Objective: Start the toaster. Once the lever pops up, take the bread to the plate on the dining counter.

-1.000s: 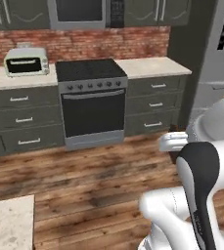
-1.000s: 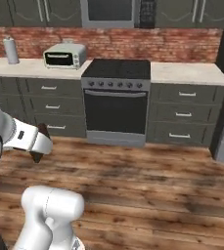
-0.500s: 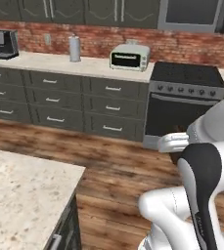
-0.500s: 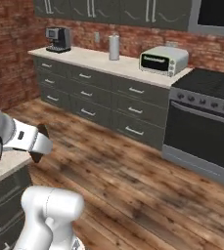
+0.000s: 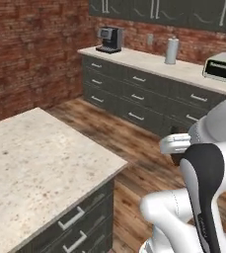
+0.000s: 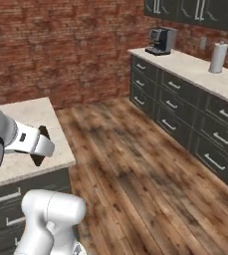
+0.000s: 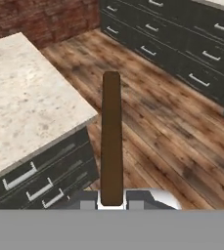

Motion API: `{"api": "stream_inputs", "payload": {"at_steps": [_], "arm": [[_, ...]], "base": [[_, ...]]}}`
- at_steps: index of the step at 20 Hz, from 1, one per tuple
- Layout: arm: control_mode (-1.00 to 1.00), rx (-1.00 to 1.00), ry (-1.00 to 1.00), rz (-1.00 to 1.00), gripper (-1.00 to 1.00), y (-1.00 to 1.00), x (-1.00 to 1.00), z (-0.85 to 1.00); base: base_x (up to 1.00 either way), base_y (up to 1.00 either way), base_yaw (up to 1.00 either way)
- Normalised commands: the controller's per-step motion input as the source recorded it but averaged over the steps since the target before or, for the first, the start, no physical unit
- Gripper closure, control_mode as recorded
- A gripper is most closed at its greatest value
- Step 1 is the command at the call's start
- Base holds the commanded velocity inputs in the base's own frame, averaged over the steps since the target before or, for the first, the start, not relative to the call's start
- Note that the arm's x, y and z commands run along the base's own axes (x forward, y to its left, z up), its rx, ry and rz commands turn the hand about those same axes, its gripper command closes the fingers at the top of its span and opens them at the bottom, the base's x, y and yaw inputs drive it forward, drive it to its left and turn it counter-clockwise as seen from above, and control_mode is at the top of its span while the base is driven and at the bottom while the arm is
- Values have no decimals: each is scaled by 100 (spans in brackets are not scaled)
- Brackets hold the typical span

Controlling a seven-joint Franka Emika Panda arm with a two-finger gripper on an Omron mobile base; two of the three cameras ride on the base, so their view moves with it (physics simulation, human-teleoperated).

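- My base had swung round since a second ago, so both base views changed: the stove and toaster oven had been straight ahead then, and now the dining counter (image 5: 40, 158) filled the left of the left base view, with the coffee machine (image 5: 109, 39) and the paper towel roll (image 5: 171, 50) on the long desk behind; that was the camera turning, not the things moving
- My jaws (image 7: 111, 200) were pinching the bread (image 7: 111, 136); in the hand view the dark brown slice stood edge-on between the two tips, reaching out over the wooden floor (image 7: 162, 122), just beside the dining counter's corner
- In the right base view the bread (image 6: 40, 147) showed as a dark shape at the end of my wrist, near the dining counter's edge
- I judged the toasting done and the carry under way; the plate lay in none of these pictures, so I could not tell how far off it was
- Risks, as I judged them: the slice was held only across its middle, so a sharp turn of the base could tilt it or slip it out onto the floor; swinging low, it could strike the dining counter's edge; setting it down without the plate sighted would miss the target
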Motion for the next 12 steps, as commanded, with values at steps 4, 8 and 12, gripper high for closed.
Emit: {"api": "stream_inputs", "payload": {"at_steps": [4, 8, 12], "arm": [[100, 0, 0, 0, 100, 0, 0, 0], [100, 0, 0, 0, 100, 0, 0, 0], [100, 0, 0, 0, 100, 0, 0, 0]], "base": [[2, -40, 77], [14, -65, 67], [19, -97, 53]]}}
